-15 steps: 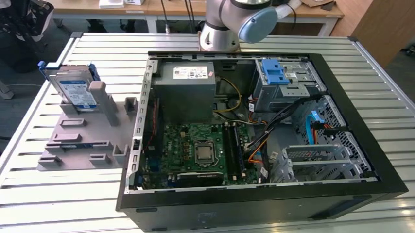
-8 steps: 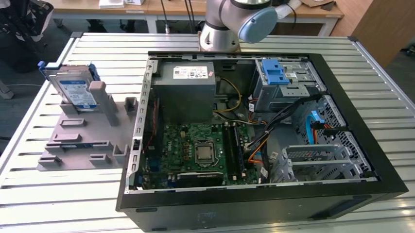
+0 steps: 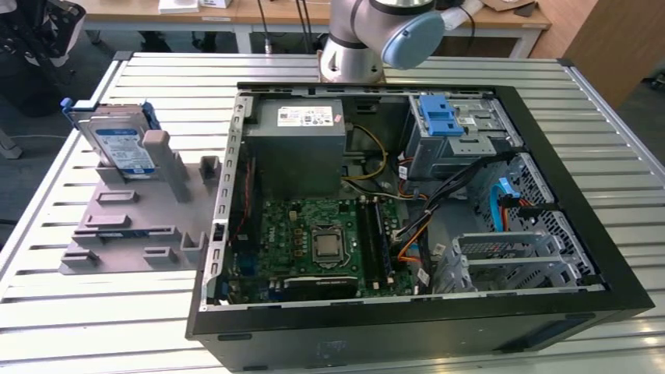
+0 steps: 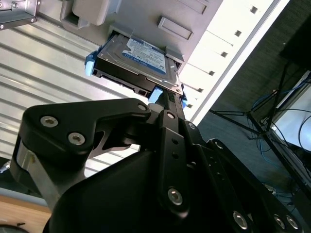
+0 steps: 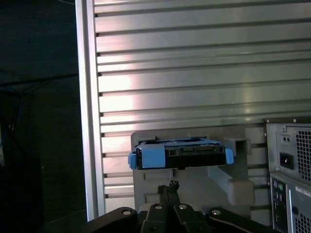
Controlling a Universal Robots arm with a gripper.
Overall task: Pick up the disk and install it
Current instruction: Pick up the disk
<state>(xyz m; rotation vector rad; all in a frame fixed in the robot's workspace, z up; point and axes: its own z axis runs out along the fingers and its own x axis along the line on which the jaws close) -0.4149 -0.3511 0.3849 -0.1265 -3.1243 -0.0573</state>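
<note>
Disk (image 3: 120,144): flat rectangular silver-metal hard drive, white-and-blue label, blue plastic carrier frame. It stands on edge in a slot of the grey plastic holder block (image 3: 124,234), near the far corner of the slatted aluminium table (image 3: 104,312) at the exterior view's left. It is well apart from the open black computer case (image 3: 364,335).

Black linkage gripper (image 5: 167,188) points at the drive's upper edge with its fingers pressed together. It holds nothing and is clear of the drive.

Handling, as a judgement:
- Stiff metal body, dense for its size.
- Smooth faces, likely slippery under hard pads.
- Shock-sensitive, so no knocks.
- The blue frame looks thin and springy (poor place to squeeze).
- Best purchase seems to be across the two broad metal faces, at the exposed upper part above the holder.

Hard to make out:
- The drive's lower part sits hidden in the slot, so how tightly it is seated is unknown.
- In the exterior view a grey post covers part of the label, and the arm is cut off at the frame's edge.
- In both wrist views the stand-off between the gripper's tips and the drive cannot be judged.
</note>
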